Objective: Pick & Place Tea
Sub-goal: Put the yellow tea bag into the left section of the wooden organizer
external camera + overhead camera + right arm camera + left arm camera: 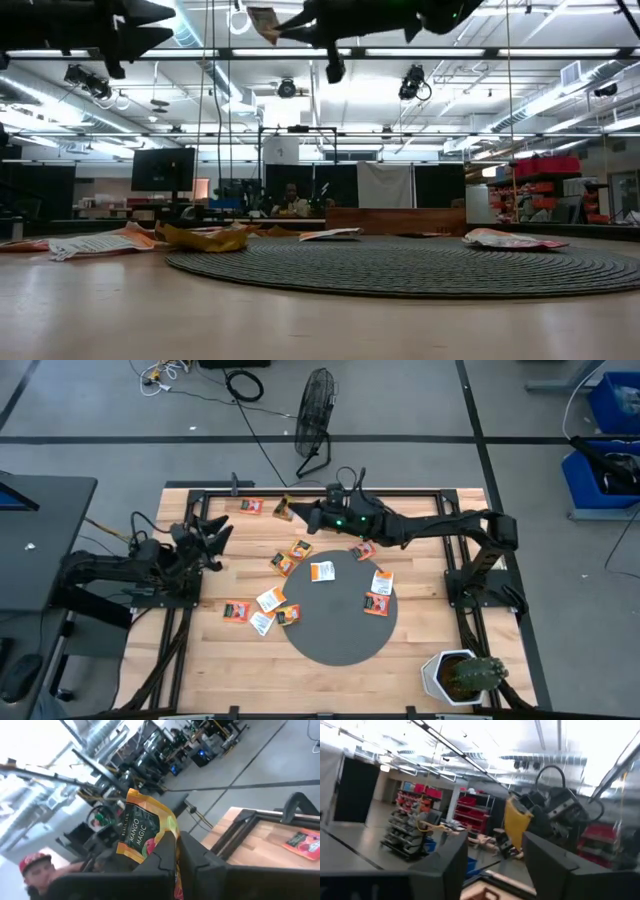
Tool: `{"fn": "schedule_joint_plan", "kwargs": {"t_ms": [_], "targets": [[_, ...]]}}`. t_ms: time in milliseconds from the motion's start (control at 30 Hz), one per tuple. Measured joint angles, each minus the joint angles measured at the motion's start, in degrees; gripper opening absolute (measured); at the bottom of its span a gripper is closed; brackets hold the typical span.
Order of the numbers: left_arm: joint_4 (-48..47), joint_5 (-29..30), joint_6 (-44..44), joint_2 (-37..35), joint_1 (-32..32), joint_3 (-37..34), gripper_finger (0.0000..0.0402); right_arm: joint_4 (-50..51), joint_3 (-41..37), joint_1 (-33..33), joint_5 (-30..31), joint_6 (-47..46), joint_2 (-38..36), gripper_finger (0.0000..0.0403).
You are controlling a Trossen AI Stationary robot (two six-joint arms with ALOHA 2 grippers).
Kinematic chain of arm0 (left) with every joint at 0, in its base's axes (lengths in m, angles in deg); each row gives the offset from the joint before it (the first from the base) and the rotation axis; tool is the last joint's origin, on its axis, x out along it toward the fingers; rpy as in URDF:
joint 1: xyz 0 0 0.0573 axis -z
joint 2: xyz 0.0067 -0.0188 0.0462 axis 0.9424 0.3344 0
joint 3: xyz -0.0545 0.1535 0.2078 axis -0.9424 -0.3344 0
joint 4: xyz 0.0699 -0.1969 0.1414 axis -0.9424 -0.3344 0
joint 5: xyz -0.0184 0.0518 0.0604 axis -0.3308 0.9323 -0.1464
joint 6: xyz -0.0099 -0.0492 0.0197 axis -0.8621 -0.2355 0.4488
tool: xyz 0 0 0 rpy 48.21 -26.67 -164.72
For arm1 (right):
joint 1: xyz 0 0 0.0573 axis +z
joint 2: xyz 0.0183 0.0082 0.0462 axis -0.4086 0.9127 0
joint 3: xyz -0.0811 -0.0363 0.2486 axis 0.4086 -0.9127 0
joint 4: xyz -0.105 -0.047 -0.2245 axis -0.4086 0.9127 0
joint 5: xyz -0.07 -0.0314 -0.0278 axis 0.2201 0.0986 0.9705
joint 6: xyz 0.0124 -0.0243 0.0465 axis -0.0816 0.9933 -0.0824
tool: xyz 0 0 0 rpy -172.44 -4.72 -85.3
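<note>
The right tool (296, 513) hangs high above the far side of the table (420, 640), its two fingers (165, 857) pressed together on a yellow-orange tea sachet (142, 832). The wrist view shows the sachet's lower edge pinched between them and its printed face standing up ahead of the tool, with "Mango Magic" legible on a dark panel. In the low view that sachet (264, 22) shows at the tip of the raised arm, well clear of the table.

Below and behind this tool, toward its own arm, other tea sachets lie flat: several on the round dark mat (340, 630), such as a white one (322, 571) near the mat's far edge, and more on the bare wood just beside the mat. One red sachet (250, 506) lies alone on the wood close to the far rail, near the tool's tip.

The left tool (218, 532) moves, raised over the left side of the table, its fingers (442, 870) apart with nothing between them. The held sachet and the right arm show ahead of it in its wrist view.
</note>
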Motion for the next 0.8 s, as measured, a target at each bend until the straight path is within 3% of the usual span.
{"fn": "schedule_joint_plan", "kwargs": {"t_ms": [167,533,800], "targets": [[2.68,0.02,5.68,8.91,-0.01,3.7,0.0224,-0.67,2.13,0.0,0.21,-1.25,2.78,0.0],[5.34,-0.52,7.01,29.96,-2.39,16.78,0.0221,-0.76,8.31,0.0,-0.55,6.82,3.8,0.0],[6.19,-1.12,6.96,39.09,-5.83,23.45,0.022,-0.43,8.56,0.04,-0.36,6.68,3.8,0.0]]}}
